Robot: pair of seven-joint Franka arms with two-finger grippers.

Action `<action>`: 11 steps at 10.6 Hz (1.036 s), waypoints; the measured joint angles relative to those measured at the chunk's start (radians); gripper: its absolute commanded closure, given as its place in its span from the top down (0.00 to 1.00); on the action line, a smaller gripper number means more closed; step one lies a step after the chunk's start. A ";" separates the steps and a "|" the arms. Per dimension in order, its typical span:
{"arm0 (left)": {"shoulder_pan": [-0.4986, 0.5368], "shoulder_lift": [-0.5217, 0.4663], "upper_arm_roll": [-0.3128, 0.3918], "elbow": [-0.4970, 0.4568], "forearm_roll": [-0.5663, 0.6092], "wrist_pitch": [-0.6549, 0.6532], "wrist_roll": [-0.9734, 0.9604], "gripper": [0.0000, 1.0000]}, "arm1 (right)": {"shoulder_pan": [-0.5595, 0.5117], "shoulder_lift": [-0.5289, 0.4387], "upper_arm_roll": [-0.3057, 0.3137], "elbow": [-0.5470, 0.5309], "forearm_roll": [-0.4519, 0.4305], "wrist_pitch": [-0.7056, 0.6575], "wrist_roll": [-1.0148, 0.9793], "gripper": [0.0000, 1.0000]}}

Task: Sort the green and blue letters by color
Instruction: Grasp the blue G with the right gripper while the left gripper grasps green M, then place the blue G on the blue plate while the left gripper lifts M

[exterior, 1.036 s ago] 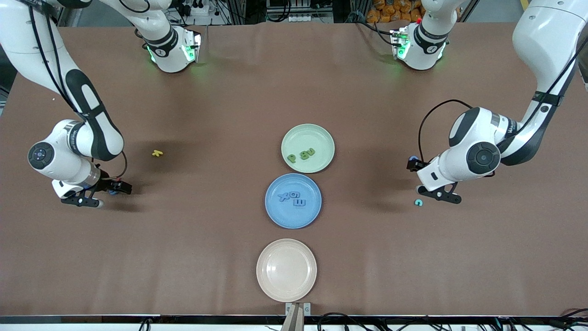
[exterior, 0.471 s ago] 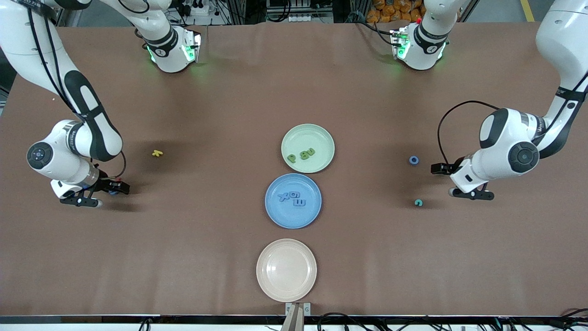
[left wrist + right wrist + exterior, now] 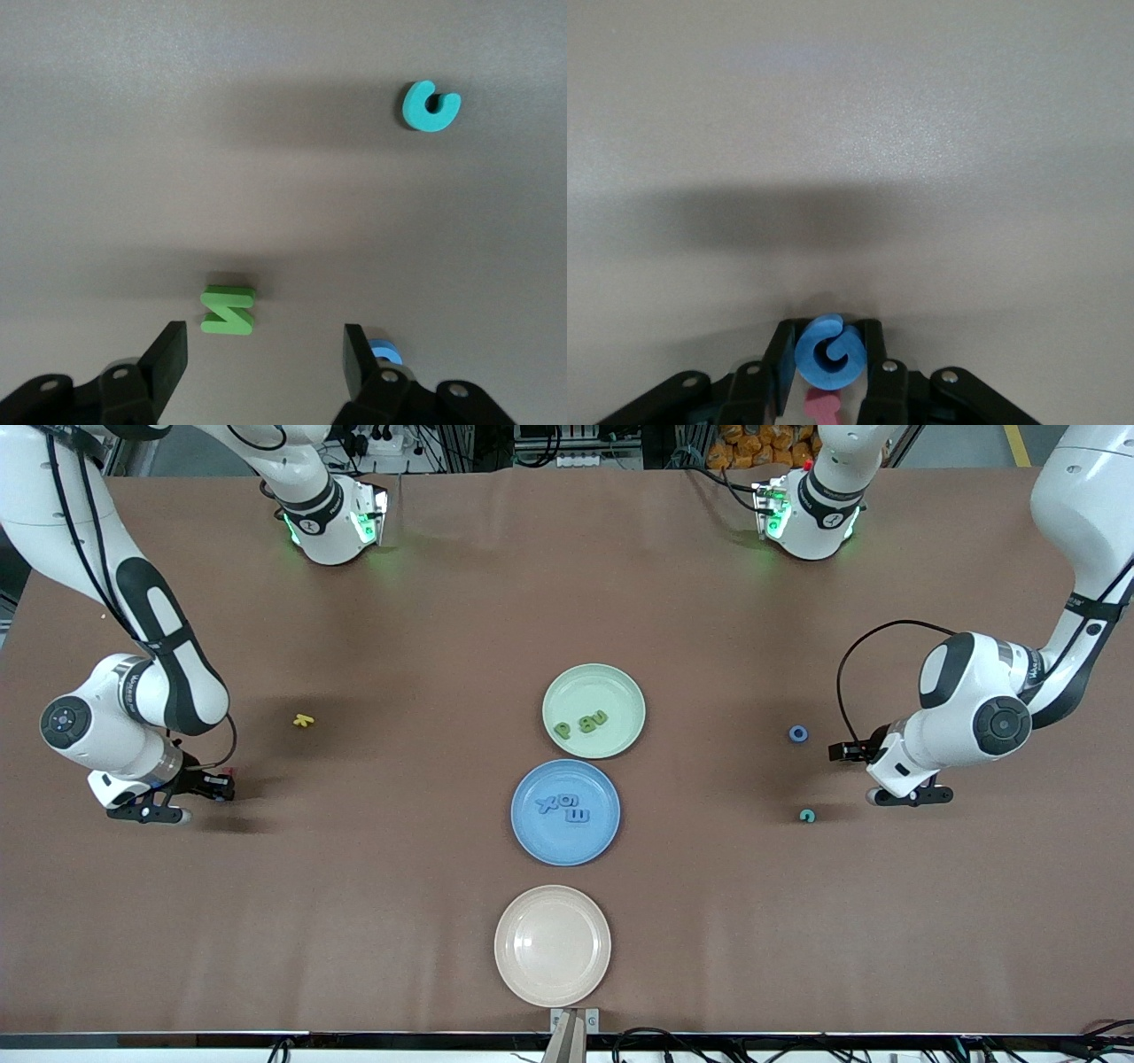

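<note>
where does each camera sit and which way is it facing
front view: high across the table, facing the robots; shows both arms.
left wrist view: on the left wrist, looking down at a green letter; left gripper, jaws open.
right wrist view: on the right wrist, looking down; right gripper, jaws shut on a blue letter.
shared: the teal letter, front and left wrist.

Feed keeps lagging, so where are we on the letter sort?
Done: three green letters lie in the green plate, and three blue letters in the blue plate. In hand: the right gripper is shut on a blue letter; the left gripper, fingers open, hangs over a loose green letter. Left: plating both, plus a blue ring lying near the left gripper.
</note>
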 measured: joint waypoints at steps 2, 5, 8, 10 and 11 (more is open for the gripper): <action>0.003 0.006 0.005 -0.004 0.009 0.000 0.000 0.78 | 0.008 -0.001 0.010 0.011 0.000 0.001 -0.003 0.09; 0.014 0.039 0.009 -0.012 0.081 0.001 0.000 0.78 | 0.082 -0.012 0.018 0.056 0.002 -0.047 0.008 0.09; 0.020 0.060 0.009 -0.029 0.090 0.038 0.002 0.76 | 0.157 -0.021 0.021 0.085 0.003 -0.073 0.113 0.09; 0.037 0.074 0.009 -0.039 0.131 0.054 0.002 0.75 | 0.232 -0.021 0.024 0.111 0.004 -0.089 0.252 0.09; 0.044 0.081 0.010 -0.042 0.142 0.055 0.002 0.74 | 0.274 -0.020 0.025 0.126 0.004 -0.093 0.317 0.09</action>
